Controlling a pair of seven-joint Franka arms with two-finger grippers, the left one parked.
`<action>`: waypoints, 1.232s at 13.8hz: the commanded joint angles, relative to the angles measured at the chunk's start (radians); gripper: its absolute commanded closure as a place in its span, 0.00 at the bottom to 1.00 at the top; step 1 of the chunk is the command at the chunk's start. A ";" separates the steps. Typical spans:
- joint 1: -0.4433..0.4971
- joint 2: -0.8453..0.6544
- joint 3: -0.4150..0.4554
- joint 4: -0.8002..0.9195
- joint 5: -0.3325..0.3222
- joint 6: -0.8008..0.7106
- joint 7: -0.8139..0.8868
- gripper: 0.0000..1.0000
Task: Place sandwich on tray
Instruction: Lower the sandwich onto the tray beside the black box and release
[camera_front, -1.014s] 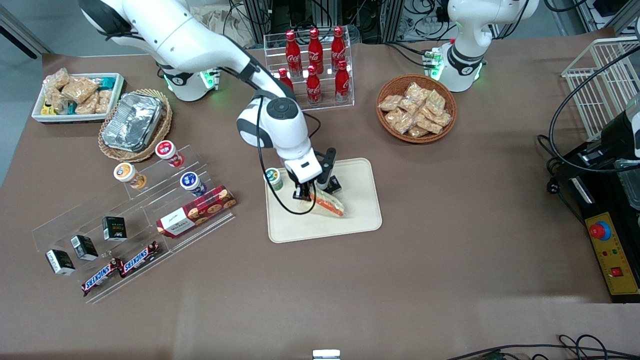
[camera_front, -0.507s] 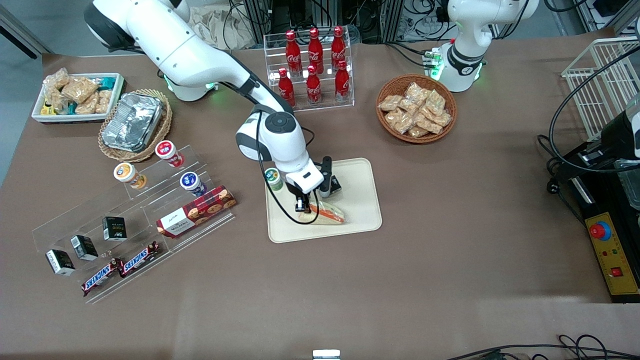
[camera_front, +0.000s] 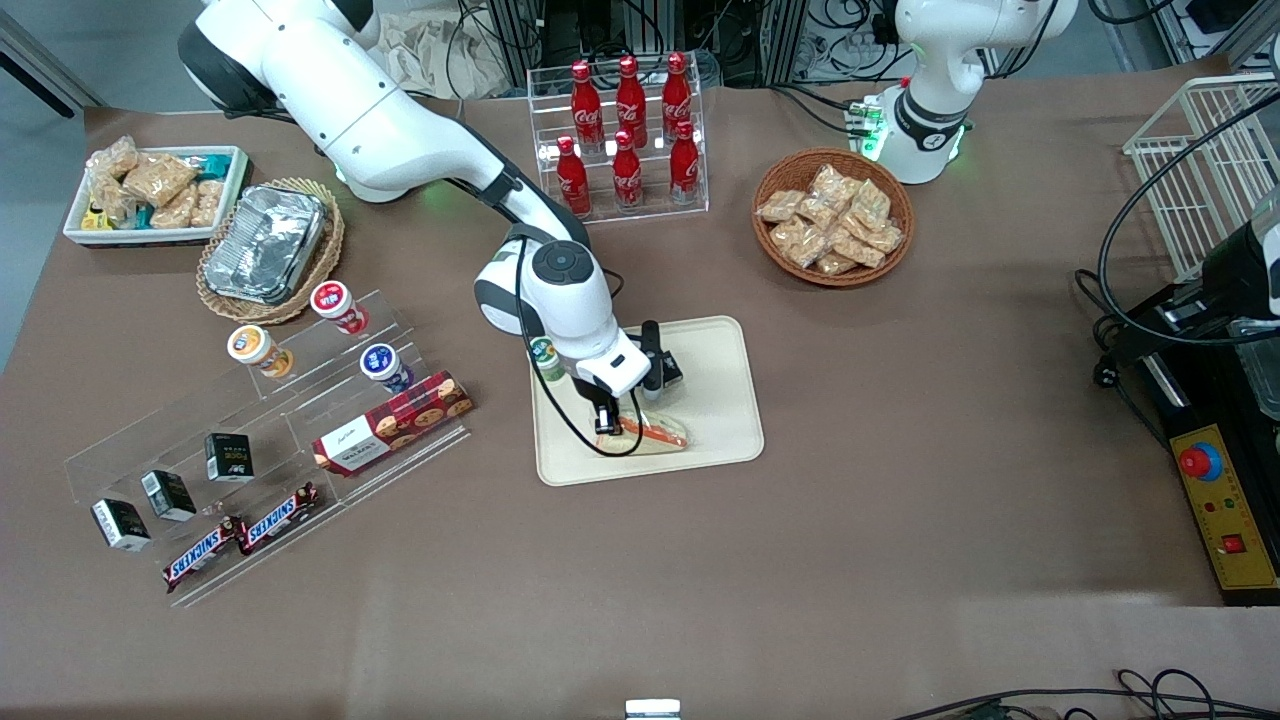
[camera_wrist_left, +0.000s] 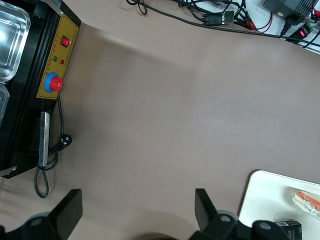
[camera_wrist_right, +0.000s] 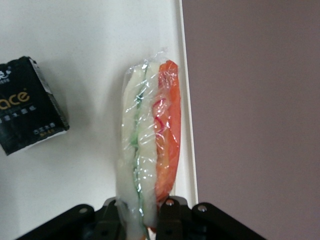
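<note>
Fingertips (camera_wrist_right: 170, 204) of the gripper (camera_front: 607, 428) are mostly cut off in the wrist view, yet they pinch one end of the sandwich (camera_wrist_right: 149, 150), closed narrowly on its wrap. It lies on the tray (camera_front: 722, 420), along the rim nearest the front camera, near a small black box (camera_wrist_right: 29, 105).

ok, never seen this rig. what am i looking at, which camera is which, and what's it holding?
Two white robot arms are bolted to a brown table; only one works. The wide picture looks at them from the front. One close-up comes from the working arm's wrist, the other from the parked arm's wrist. The gripper is low over the cream tray, shut on the wrapped sandwich, beside a small black box. Also on the table: cola bottles, a wicker basket of snack packets and Snickers bars.
</note>
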 joint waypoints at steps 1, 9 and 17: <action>0.008 0.023 0.002 0.029 -0.019 0.013 0.003 1.00; 0.007 0.005 0.010 0.055 0.015 0.002 0.041 0.01; 0.050 -0.156 0.028 0.020 0.058 -0.257 0.416 0.01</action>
